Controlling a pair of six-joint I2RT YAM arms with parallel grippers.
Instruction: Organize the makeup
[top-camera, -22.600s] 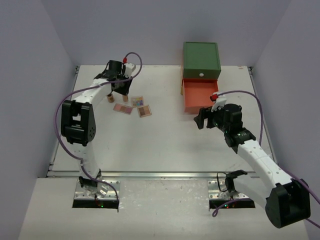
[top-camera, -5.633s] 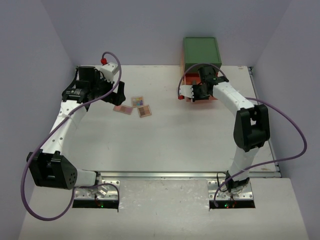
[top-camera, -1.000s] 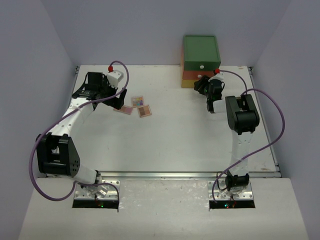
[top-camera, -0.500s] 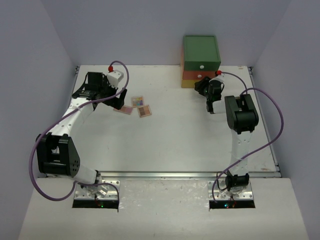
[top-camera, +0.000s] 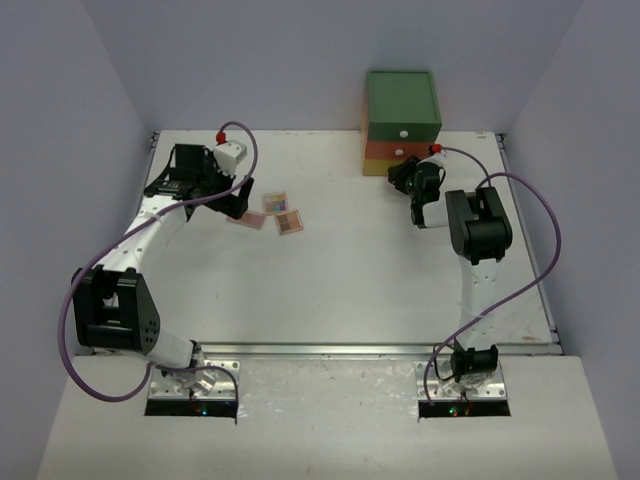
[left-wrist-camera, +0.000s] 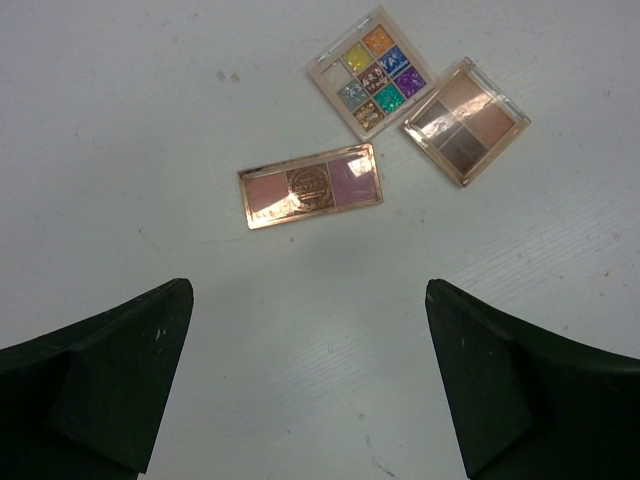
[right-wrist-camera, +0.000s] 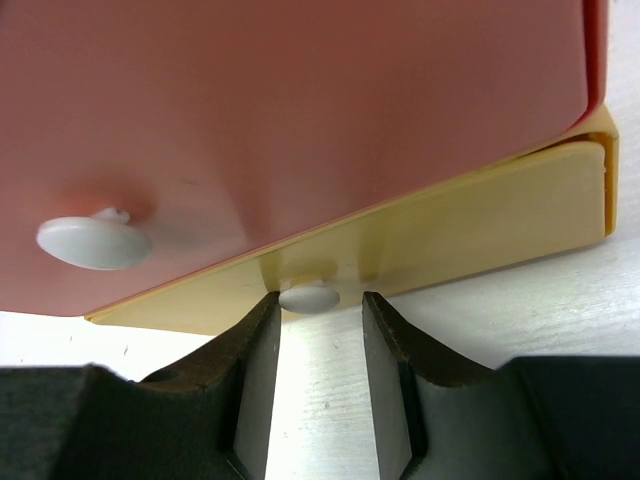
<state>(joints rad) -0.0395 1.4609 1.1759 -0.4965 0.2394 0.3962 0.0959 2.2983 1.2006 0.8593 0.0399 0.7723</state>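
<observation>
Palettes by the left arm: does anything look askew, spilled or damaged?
Nothing spilled or broken. The long pink palette, the multicoloured palette and the brown palette lie flat on the table, each turned at a different angle, not lined up.

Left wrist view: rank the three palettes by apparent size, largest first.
1. rainbow nine-pan palette and brown four-pan palette: both square and they look alike, so no ranking between them.
2. pink-and-lilac rectangular palette: longest side but narrowest. Its area looks close to theirs, so this placing is unsure.
</observation>
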